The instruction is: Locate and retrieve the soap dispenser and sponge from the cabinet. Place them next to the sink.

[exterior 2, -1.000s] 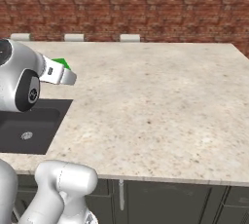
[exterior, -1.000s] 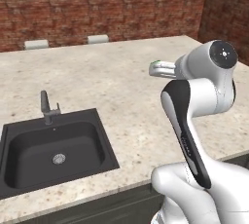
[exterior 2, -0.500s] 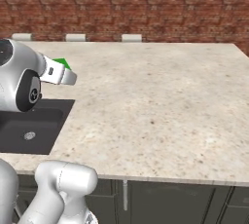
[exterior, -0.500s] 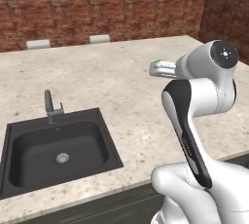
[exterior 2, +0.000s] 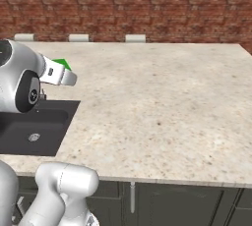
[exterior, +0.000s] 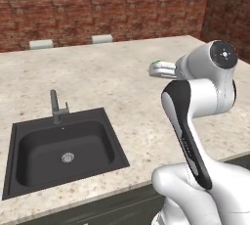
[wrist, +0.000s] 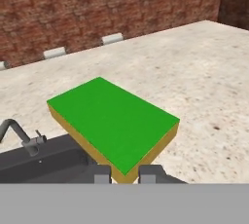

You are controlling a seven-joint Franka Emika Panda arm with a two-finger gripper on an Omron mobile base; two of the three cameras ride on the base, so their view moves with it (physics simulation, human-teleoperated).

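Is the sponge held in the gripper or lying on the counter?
Held. In the hand view the sponge sits between the gripper fingertips, above the counter, green side up.

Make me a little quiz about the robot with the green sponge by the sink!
1. True or false: the gripper is shut on the sponge.
2. What colour is the sponge's top? A) red B) green C) blue
3. Fill in: the faucet stands at the back edge of the black ____.

Key: 1 true. 2 B. 3 sink.
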